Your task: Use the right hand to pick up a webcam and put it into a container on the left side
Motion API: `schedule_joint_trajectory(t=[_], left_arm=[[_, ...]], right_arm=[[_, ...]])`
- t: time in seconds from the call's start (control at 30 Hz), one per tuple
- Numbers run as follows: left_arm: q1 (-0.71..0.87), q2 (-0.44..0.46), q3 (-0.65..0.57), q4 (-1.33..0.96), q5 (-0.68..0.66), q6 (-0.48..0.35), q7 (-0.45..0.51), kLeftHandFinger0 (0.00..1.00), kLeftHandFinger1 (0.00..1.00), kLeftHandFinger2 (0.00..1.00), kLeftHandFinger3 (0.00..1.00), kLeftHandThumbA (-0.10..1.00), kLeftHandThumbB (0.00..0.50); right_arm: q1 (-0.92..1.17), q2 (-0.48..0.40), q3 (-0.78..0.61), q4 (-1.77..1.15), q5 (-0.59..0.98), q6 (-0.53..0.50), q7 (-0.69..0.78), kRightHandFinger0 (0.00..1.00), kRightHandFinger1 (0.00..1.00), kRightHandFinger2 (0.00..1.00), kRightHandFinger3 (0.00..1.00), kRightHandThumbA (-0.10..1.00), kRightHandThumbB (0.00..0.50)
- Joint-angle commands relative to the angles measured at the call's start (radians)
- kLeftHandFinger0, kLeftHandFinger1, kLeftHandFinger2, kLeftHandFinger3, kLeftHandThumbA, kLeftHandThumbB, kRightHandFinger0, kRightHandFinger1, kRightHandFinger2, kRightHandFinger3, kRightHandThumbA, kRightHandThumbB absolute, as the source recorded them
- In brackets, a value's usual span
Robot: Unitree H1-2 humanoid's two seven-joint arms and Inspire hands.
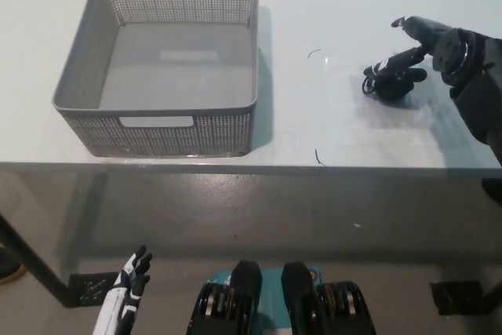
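Bench [329,127]: white top, carrying two items.
Container [157,127]: grey perforated basket with handle slots, on the bench's left part, nothing inside.
Webcam [394,82]: black, with coiled cable, on the bench's right part, well apart from the container.
Right hand [434,41]: black, fingers [398,59] spread, lowest one touching the webcam's top.
Left hand [125,292]: white, hanging below the bench edge, fingers apart.

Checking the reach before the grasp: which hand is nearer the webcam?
Right. The black right hand is at the webcam on the table, its fingers spread just above it. The white left hand hangs far off, below the table edge at lower left.
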Motion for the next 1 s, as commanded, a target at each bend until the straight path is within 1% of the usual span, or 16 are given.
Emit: schedule_joint_trajectory(t=[0.0,0.1,0.13,0.2,0.27,0.3,0.37,0.47,0.63,0.73,0.9,0.97], left_arm=[[-0.014,0.009,0.007,-0.015,0.013,-0.037,0.025,1.0,1.0,1.0,1.0,0.96,0.0],[-0.016,0.012,0.008,-0.016,0.01,-0.033,0.022,1.0,1.0,1.0,1.0,0.96,0.0],[-0.019,0.014,0.007,-0.013,0.021,-0.039,0.025,1.0,1.0,1.0,1.0,0.98,0.0],[-0.019,0.016,0.006,-0.015,0.024,-0.041,0.024,1.0,1.0,1.0,1.0,0.98,0.0],[-0.022,0.014,0.008,-0.016,0.012,-0.038,0.02,1.0,1.0,1.0,1.0,0.98,0.0],[-0.024,0.013,0.008,-0.014,0.012,-0.042,0.021,1.0,1.0,1.0,1.0,0.98,0.0],[-0.026,0.011,0.01,-0.016,0.009,-0.039,0.022,1.0,1.0,1.0,1.0,0.98,0.0],[-0.028,0.014,0.011,-0.025,0.019,-0.027,0.024,1.0,1.0,1.0,1.0,1.0,0.0],[-0.034,0.015,0.012,-0.021,0.004,-0.031,0.017,1.0,1.0,1.0,1.0,1.0,0.0],[-0.035,0.012,0.014,-0.022,0.012,-0.031,0.025,1.0,1.0,1.0,1.0,1.0,0.0],[-0.041,0.014,0.018,-0.018,0.006,-0.032,0.023,1.0,1.0,1.0,1.0,1.0,0.0],[-0.042,0.013,0.02,-0.018,0.001,-0.029,0.022,1.0,1.0,1.0,1.0,1.0,0.0]], right_arm=[[-0.043,-0.003,-0.007,-0.016,0.027,-0.039,-0.031,1.0,1.0,1.0,1.0,0.95,0.5],[-0.035,0.001,-0.006,-0.012,0.029,-0.045,-0.038,1.0,1.0,1.0,1.0,0.92,0.492],[-0.03,0.003,-0.01,-0.007,0.033,-0.044,-0.039,1.0,1.0,1.0,1.0,0.9,0.48],[-0.026,0.006,-0.01,0.0,0.035,-0.044,-0.035,1.0,1.0,1.0,1.0,0.89,0.471],[-0.017,0.011,-0.01,0.004,0.036,-0.047,-0.043,1.0,1.0,1.0,1.0,0.86,0.459],[-0.016,0.012,-0.01,0.008,0.036,-0.045,-0.047,1.0,1.0,1.0,1.0,0.85,0.463],[-0.011,0.021,-0.012,0.039,0.041,-0.05,-0.069,1.0,1.0,1.0,1.0,0.84,0.489],[-0.007,0.027,0.004,0.069,0.033,-0.063,-0.08,1.0,1.0,1.0,1.0,0.87,0.5],[0.003,0.035,0.004,0.104,0.04,-0.078,-0.092,1.0,1.0,1.0,1.0,0.85,0.5],[0.01,0.041,0.004,0.123,0.042,-0.079,-0.096,1.0,1.0,1.0,1.0,0.85,0.491],[0.012,0.051,0.013,0.147,0.039,-0.077,-0.094,1.0,1.0,1.0,1.0,0.88,0.491],[0.016,0.051,0.019,0.148,0.033,-0.091,-0.117,1.0,1.0,1.0,1.0,0.86,0.479]])
